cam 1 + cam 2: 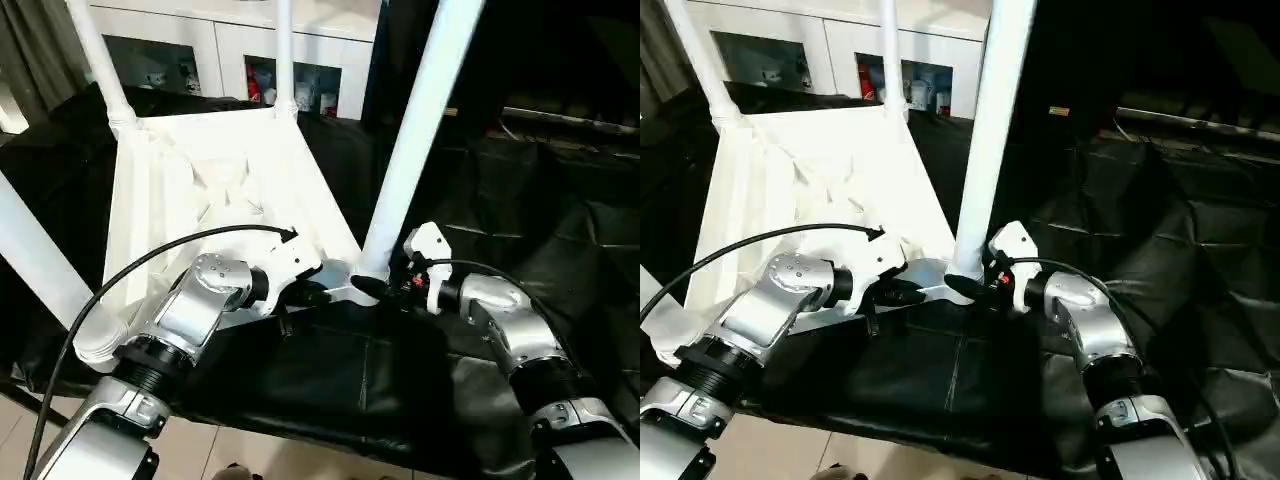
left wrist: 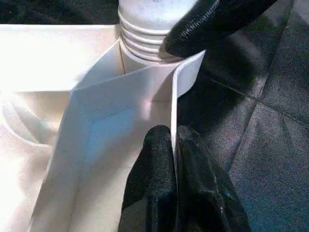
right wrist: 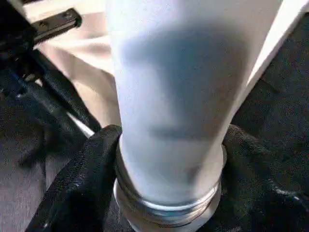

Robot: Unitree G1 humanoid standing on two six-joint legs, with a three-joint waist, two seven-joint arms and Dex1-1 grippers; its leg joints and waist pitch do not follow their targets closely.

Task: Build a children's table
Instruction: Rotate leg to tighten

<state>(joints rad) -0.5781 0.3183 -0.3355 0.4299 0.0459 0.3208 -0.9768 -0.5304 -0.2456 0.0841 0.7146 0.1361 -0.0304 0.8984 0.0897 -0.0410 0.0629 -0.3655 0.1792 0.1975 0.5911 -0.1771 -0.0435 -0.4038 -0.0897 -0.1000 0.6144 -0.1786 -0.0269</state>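
Observation:
The children's table lies upside down on black cloth, its white ribbed top [image 1: 200, 190] facing up. Legs stand in the far left [image 1: 100, 60], far right [image 1: 284, 60] and near left [image 1: 40, 260] corner sockets. The near right leg [image 1: 415, 140] rises from its corner socket [image 1: 365, 275]. My left gripper [image 1: 315, 292] is shut on the top's thin rim [image 2: 174, 96] just beside that corner. My right gripper [image 1: 378, 287] wraps the ridged base of the near right leg [image 3: 178, 96], with one black finger [image 3: 82, 179] pressed against each side.
A white cabinet with glass doors [image 1: 230, 50] stands behind the table. Crumpled black cloth [image 1: 540, 210] covers the surface to the right and front. A black cable [image 1: 150, 262] loops over my left forearm. Pale floor [image 1: 250, 455] shows below the front edge.

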